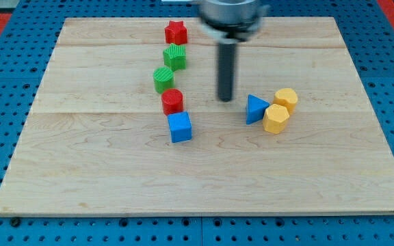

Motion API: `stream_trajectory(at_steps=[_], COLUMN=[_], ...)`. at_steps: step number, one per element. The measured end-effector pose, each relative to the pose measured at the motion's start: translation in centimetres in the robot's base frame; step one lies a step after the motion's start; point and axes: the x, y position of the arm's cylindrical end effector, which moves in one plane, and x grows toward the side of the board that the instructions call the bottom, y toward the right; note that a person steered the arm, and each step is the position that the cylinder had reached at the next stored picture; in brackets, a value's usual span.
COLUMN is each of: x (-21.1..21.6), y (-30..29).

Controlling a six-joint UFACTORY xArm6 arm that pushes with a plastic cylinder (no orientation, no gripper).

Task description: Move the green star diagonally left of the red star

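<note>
The red star (176,32) lies near the board's top edge, left of centre. Just below it is a green block (175,57) with a jagged, star-like outline. A second, rounder green block (163,79) sits below and slightly left of that one. These form a near-vertical column with a red cylinder (172,102) and a blue cube (180,127). My tip (225,100) rests on the board to the right of the column, level with the red cylinder. It touches no block and stands well right of both green blocks.
A blue triangle (255,109) lies just right of my tip. Two yellow blocks (286,100) (276,118) sit against the triangle's right side. The wooden board (81,171) rests on a blue pegboard surface.
</note>
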Motion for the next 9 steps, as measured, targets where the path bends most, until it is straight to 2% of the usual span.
stream_trajectory(at_steps=[1,2,4,6,9], x=[-1.2,-1.2,-2.1,-6.1,-6.9], y=[3.0,3.3,3.3,0.5,0.4])
